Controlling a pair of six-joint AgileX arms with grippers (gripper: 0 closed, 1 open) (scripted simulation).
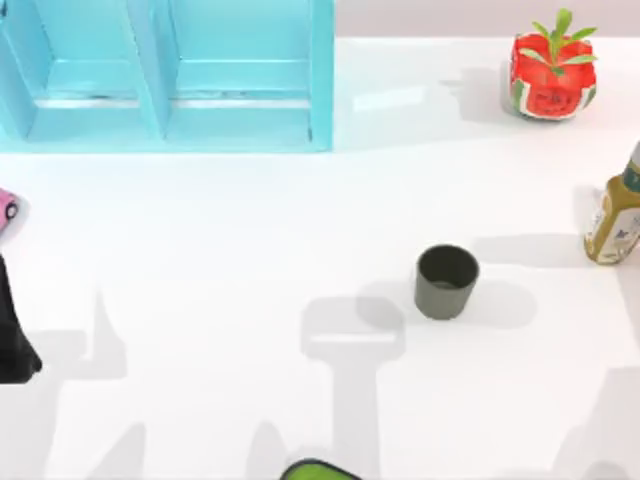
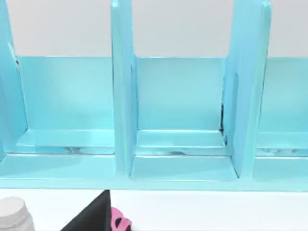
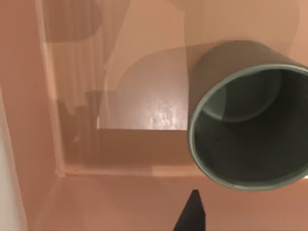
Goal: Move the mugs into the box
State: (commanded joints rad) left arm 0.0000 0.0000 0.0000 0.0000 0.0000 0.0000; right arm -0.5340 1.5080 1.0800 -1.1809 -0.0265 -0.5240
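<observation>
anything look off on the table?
Nothing stands out. The mug sits upright mid-table, the bottle and watermelon pot stand at the right, and the blue rack sits at the back. No spills.

A plain white matte counter [image 1: 230, 300] filled the scene under bright light — soft grey shadows fell across it. At its far left edge stood a glossy light-blue shelf unit with upright dividers [image 1: 160, 75], its open compartments backed by a pale grey-white wall [image 2: 178, 26] — bare and even.

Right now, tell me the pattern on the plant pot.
Red watermelon pattern on the plant pot, clearest in the top view.
</observation>
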